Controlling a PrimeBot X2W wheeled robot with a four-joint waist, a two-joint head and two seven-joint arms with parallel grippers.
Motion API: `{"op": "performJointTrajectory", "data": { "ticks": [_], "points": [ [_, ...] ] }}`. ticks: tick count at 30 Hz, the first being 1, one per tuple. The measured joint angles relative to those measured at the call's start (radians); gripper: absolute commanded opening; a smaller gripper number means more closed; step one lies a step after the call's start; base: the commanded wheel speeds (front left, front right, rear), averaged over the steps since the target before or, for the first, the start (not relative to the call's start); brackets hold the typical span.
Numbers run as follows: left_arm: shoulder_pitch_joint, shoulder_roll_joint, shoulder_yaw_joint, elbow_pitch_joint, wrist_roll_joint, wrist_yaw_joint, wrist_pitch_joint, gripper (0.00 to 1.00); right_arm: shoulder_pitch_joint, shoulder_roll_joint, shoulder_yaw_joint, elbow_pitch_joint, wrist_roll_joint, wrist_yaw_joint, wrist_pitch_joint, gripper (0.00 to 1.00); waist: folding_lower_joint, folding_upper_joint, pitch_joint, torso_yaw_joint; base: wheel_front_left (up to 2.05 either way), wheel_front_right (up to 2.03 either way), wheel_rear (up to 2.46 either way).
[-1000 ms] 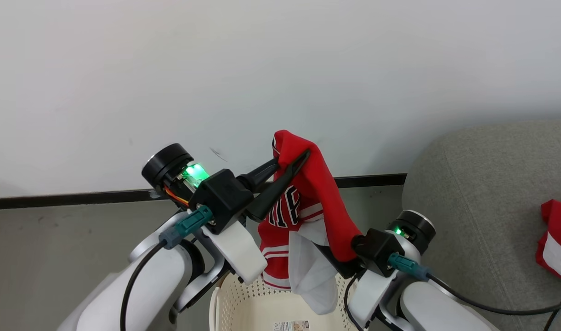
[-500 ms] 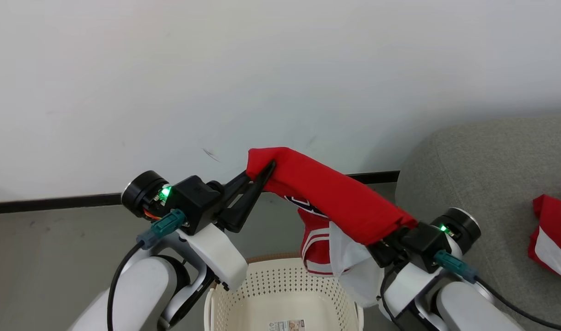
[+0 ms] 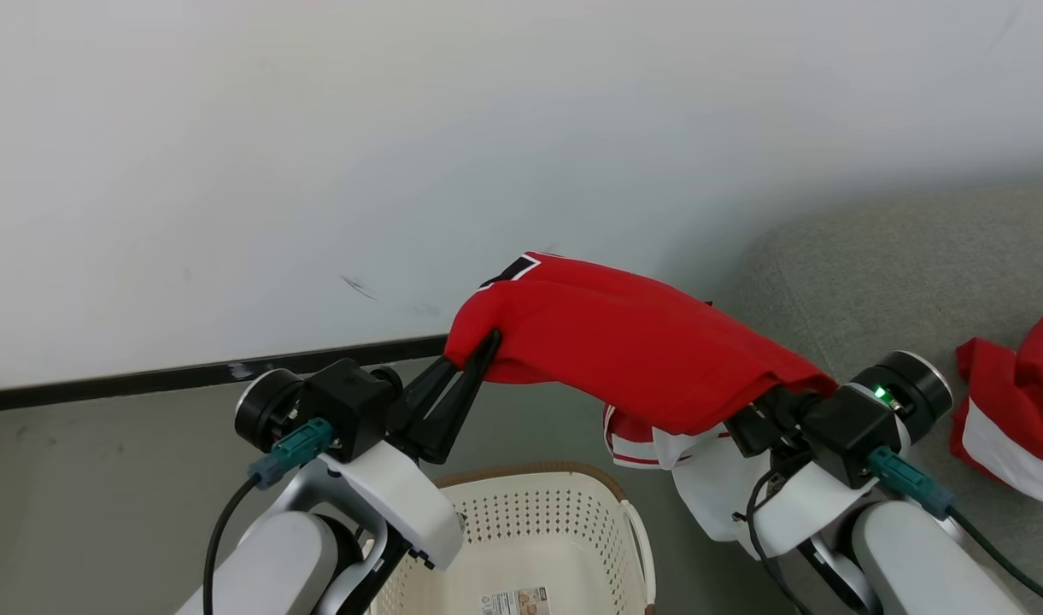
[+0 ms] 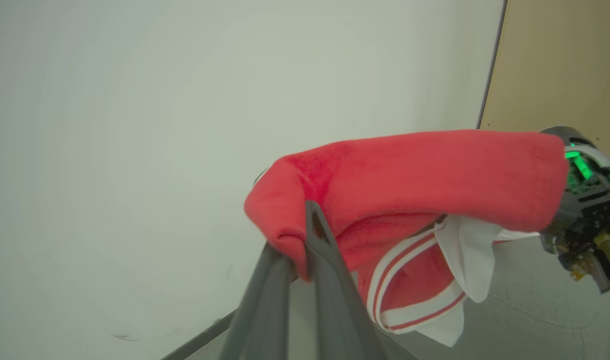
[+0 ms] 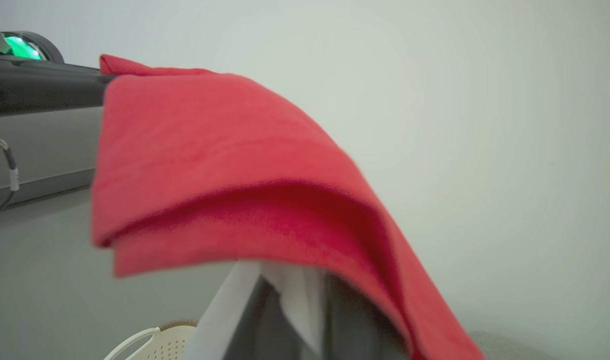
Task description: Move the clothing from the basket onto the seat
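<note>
Left tool (image 3: 485, 348) and right tool (image 3: 764, 417) carried the clothing (image 3: 624, 342) rightward, each pinching one end. The seat (image 3: 880, 273) lies at frame right, nearest the right tool.

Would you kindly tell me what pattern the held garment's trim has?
The trim is red-and-white striped, clearest in the left wrist view.

white arms (image 3: 905, 547), black wrists (image 3: 350, 406), teal plugs (image 3: 292, 444), maybe bare circuitry (image 4: 589, 235)

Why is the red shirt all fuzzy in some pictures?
Right wrist view: the red garment sits close to the lens, so its edges look smeared. Left wrist view: slightly soft. Head view: crisp, evenly lit, no glare.
</note>
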Motion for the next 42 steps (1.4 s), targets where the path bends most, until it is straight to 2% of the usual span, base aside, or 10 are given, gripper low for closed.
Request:
{"op": "performJointTrajectory", "data": {
  "ticks": [2,10,17,29,42],
  "points": [
    [0.009,-0.004,-0.002,0.004,-0.003,0.0,-0.01,1.0,0.0,0.0,-0.014,-0.007,-0.007,0.0,0.0,0.0,0.0,0.0,0.002,-0.007,0.0,0.0,0.0],
    [0.034,-0.028,-0.009,0.023,-0.012,0.0,-0.042,1.0,0.012,-0.002,-0.096,-0.039,-0.037,0.0,0.0,0.0,0.0,0.0,0.007,-0.033,0.0,0.0,0.0],
    [0.061,-0.027,-0.012,0.043,-0.016,-0.002,-0.072,1.0,0.067,-0.009,-0.168,-0.037,-0.05,0.0,0.0,0.0,0.0,0.0,0.008,-0.064,0.0,0.0,0.0],
    [0.062,-0.034,-0.036,0.067,-0.019,-0.037,-0.108,1.0,0.184,-0.034,-0.364,-0.04,-0.083,0.0,0.0,0.0,0.0,0.0,0.005,-0.142,0.0,0.0,0.0],
    [0.062,-0.071,-0.089,0.1,-0.038,-0.081,-0.125,1.0,0.276,-0.022,-0.474,-0.1,-0.104,0.0,0.009,0.0,0.0,0.0,0.008,-0.247,0.0,0.0,0.0]
  ]
}}
